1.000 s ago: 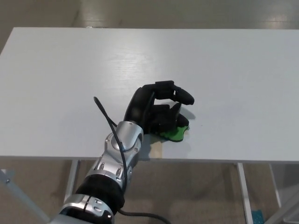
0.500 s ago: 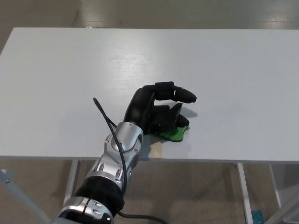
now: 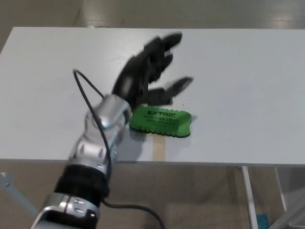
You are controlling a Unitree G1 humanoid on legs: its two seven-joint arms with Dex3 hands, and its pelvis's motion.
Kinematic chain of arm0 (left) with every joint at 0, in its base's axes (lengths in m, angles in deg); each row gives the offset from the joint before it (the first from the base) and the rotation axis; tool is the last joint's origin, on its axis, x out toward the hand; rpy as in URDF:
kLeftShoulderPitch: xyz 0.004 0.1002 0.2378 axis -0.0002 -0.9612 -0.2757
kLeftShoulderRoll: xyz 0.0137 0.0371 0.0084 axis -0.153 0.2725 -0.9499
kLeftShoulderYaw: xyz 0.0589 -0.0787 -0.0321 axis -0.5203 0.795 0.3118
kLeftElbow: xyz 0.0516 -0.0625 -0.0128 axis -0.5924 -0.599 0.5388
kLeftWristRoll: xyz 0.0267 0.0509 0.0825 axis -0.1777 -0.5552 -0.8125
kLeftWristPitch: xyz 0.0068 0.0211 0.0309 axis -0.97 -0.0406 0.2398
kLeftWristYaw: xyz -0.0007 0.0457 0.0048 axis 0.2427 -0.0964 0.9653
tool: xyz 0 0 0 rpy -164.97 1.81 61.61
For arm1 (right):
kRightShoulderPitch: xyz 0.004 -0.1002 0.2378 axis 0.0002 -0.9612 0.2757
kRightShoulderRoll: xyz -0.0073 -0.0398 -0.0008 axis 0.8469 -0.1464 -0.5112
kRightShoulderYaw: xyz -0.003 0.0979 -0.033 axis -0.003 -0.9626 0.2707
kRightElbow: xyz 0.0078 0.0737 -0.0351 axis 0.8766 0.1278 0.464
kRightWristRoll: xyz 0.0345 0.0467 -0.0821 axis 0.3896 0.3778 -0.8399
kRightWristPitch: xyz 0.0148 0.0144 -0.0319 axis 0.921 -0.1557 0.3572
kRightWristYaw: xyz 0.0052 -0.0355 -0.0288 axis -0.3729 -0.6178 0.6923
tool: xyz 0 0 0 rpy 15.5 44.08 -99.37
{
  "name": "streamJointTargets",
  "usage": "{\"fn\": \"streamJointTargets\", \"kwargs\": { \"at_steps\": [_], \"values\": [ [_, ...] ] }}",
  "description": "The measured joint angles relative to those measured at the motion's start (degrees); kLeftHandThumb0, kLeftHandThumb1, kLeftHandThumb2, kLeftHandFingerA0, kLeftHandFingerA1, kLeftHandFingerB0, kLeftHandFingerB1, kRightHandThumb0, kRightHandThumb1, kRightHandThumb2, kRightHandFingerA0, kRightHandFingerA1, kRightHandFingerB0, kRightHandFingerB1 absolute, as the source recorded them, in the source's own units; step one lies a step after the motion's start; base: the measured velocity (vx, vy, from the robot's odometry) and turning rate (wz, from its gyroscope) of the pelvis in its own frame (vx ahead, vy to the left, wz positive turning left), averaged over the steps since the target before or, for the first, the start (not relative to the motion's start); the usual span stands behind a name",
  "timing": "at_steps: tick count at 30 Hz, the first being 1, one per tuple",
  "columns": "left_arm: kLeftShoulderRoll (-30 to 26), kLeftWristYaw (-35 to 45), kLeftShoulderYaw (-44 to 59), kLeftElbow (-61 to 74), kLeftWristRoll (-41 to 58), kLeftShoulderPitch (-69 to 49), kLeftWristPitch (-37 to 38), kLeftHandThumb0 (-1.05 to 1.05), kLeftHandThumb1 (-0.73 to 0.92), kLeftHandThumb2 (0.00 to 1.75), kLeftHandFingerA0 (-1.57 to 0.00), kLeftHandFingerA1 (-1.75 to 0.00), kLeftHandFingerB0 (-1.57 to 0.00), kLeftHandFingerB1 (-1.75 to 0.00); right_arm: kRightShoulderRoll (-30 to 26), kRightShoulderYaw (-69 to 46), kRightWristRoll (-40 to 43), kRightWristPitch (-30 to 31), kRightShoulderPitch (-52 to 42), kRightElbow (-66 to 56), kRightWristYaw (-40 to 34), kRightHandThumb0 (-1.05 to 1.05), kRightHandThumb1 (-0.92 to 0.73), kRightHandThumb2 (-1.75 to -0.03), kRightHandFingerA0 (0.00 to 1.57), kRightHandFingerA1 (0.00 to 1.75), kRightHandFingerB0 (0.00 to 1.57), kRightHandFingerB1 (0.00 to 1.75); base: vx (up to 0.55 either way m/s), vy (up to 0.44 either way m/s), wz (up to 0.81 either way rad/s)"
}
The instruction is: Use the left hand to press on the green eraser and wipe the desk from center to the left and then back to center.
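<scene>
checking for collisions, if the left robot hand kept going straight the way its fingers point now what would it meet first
Nothing, as far as the picture shows. The left robot hand is open, blurred, pointing up-right over bare white desk. The green eraser lies behind it, nearer the front edge. Its height is unclear.

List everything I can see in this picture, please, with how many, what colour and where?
Green eraser: one, green with dark lettering and a black underside, lying flat near the front edge of the desk, nothing touching it.
Desk: one, white top on pale metal legs, filling most of the view.
Floor: beige, below and beyond the desk.
Teal object: one, small, at the bottom right by a desk leg; too little shows to name it.
Cable: one, black, looping along the forearm.
Left hand: one, black, blurred, raised above the desk behind the eraser, fingers spread, holding nothing; silver and black forearm below it.
</scene>
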Motion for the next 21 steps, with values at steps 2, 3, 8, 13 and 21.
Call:
{"fn": "streamJointTargets", "kwargs": {
  "at_steps": [2,3,8,13,21],
  "values": [
    [-1.0,1.4,0.0,3.5,1.1,0.1,-1.4,-0.81,0.48,0.87,-0.05,-0.04,-0.03,-0.28,0.0,0.0,0.0,0.0,0.1,0.0,0.0,-0.38,-0.74,-0.62,0.68,0.59,0.65,0.43,0.0,0.0,0.0],
    [-1.5,2.0,0.0,4.8,1.6,0.1,-2.0,-0.85,0.52,0.89,-0.1,-0.05,-0.04,-0.25,0.0,0.0,0.0,0.0,0.1,0.0,0.0,-0.39,-0.74,-0.62,0.68,0.6,0.65,0.43,0.0,0.0,0.0],
    [-6.0,6.8,0.0,17.9,5.3,-0.3,-6.2,-0.89,0.53,0.91,-0.09,-0.12,0.0,-0.22,0.0,0.0,0.0,0.0,0.1,0.1,0.0,-0.39,-0.74,-0.62,0.67,0.61,0.66,0.44,0.0,0.0,0.0],
    [-9.3,9.5,0.3,26.8,7.6,-2.4,-8.1,-0.88,0.59,0.59,-0.09,-0.26,-0.04,-0.29,0.0,0.1,0.0,0.1,0.2,0.2,0.0,-0.4,-0.74,-0.62,0.66,0.58,0.66,0.44,0.0,0.0,0.0],
    [-16.8,14.0,5.5,42.8,14.1,-15.0,-11.2,-0.27,0.32,0.88,-0.08,-0.5,-0.11,-0.52,0.0,-0.2,0.2,0.3,-0.5,0.2,0.4,-0.41,-0.72,-0.62,0.61,0.51,0.54,0.38,0.0,0.0,0.0]
  ]
}}
